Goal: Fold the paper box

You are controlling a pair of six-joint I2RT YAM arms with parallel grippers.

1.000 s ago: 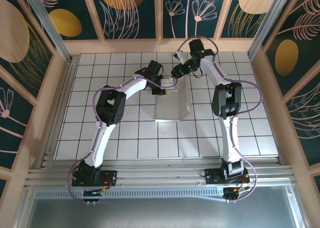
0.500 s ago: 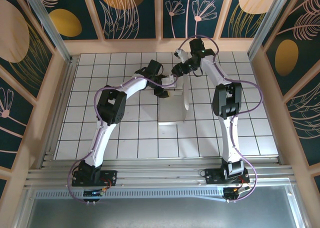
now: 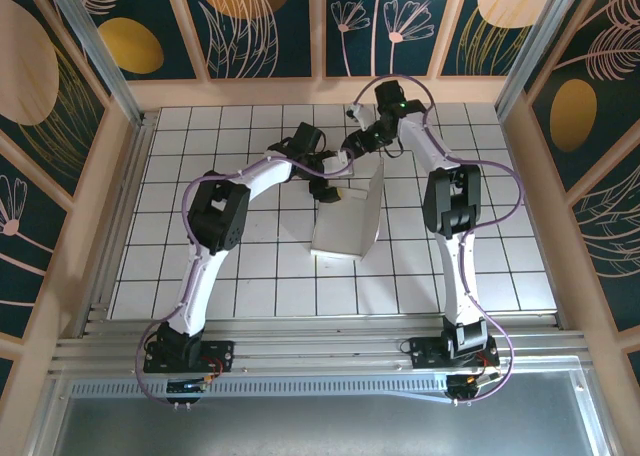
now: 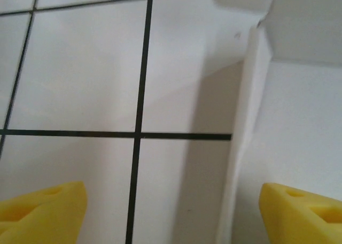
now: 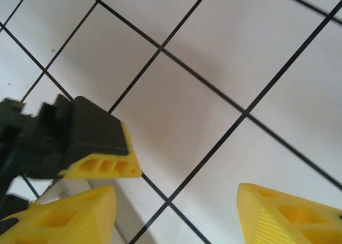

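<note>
From its base at the near edge of the table (image 3: 290,296), the left arm rises and bends right at the elbow. The right arm runs straight toward the far edge, then hooks back leftward. The paper box (image 3: 345,226) lies mid-table with its right panel raised, its far left corner hidden under the left gripper. Above that corner hangs the left gripper (image 3: 328,181), jaws spread wide and gripping nothing. Its fingers (image 4: 43,212) are cropped in the wrist view, a standing cardboard edge just beside one; contact is unclear. Just beyond, the right gripper (image 3: 358,141) points down at bare tile, jaws apart and empty.
</note>
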